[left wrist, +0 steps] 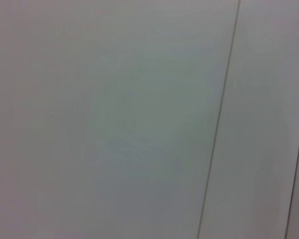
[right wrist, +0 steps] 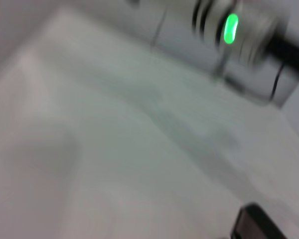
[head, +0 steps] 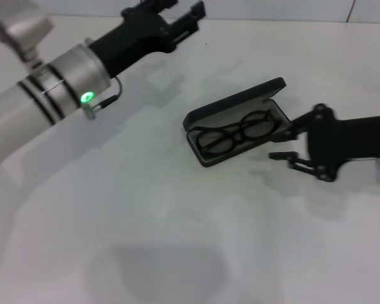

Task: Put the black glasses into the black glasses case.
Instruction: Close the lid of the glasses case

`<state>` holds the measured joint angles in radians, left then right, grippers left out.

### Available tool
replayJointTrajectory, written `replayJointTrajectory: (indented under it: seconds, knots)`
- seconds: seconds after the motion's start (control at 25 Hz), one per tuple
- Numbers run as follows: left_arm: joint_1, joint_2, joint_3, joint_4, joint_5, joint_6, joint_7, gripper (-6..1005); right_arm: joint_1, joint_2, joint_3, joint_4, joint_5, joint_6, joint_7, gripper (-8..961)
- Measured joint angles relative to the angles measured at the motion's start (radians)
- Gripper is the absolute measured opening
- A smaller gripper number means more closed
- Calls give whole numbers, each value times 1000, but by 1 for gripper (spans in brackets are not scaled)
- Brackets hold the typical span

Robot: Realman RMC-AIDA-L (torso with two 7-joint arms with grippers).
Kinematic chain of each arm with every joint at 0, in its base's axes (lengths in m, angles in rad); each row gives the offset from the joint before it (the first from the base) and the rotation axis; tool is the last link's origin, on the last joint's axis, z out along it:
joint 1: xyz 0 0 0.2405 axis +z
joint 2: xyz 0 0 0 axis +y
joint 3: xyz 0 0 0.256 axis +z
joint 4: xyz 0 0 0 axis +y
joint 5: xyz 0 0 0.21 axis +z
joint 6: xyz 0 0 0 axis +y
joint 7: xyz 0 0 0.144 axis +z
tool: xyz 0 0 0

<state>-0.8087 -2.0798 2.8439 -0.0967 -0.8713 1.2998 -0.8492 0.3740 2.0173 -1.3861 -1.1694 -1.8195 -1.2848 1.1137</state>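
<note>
The black glasses [head: 235, 134] lay inside the open black glasses case [head: 237, 120] on the white surface [head: 145, 209]. My right hand [head: 284, 144] sat just beside the case, fingers mostly closed and empty. Any sideways drift could have shoved the case or snapped the lid shut crookedly. My left hand [head: 189, 18] hung well away, fingers apart.

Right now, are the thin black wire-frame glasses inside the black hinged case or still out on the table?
Inside. The black wire-frame glasses lie in the open black hinged case, its lid raised behind them.
</note>
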Motion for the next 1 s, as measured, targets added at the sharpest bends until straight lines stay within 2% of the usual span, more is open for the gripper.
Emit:
replayJointTrajectory:
  seconds: [0.12, 0.2, 0.24, 0.32, 0.36, 0.44, 0.52, 0.76, 1.0]
  knots:
    - [-57, -1, 0, 0, 67, -109, -47, 679, 34, -3, 239, 102, 27, -237, -16, 249]
    - [-88, -2, 0, 0, 116, -169, -75, 679, 65, -14, 364, 190, 22, -353, -25, 254]
    - [-96, -2, 0, 0, 127, -187, -83, 679, 77, -22, 408, 231, 19, -408, -31, 256]
    - [-121, -4, 0, 0, 179, -249, -100, 679, 99, -56, 474, 312, 18, -500, -39, 260]
    - [-131, -5, 0, 0, 209, -276, -107, 679, 104, -74, 497, 349, 20, -531, -40, 262]
    - [-151, -6, 0, 1, 283, -319, -126, 679, 106, -94, 532, 395, 29, -558, -39, 267]
    - [-166, -7, 0, 4, 349, -354, -150, 680, 98, -96, 561, 409, 32, -565, -40, 271]
    - [-176, -9, 0, 14, 446, -397, -175, 680, 51, -70, 579, 381, 26, -570, -82, 284]
    - [-178, -10, 0, 30, 552, -386, -195, 680, 48, -68, 575, 380, 21, -568, -85, 518]
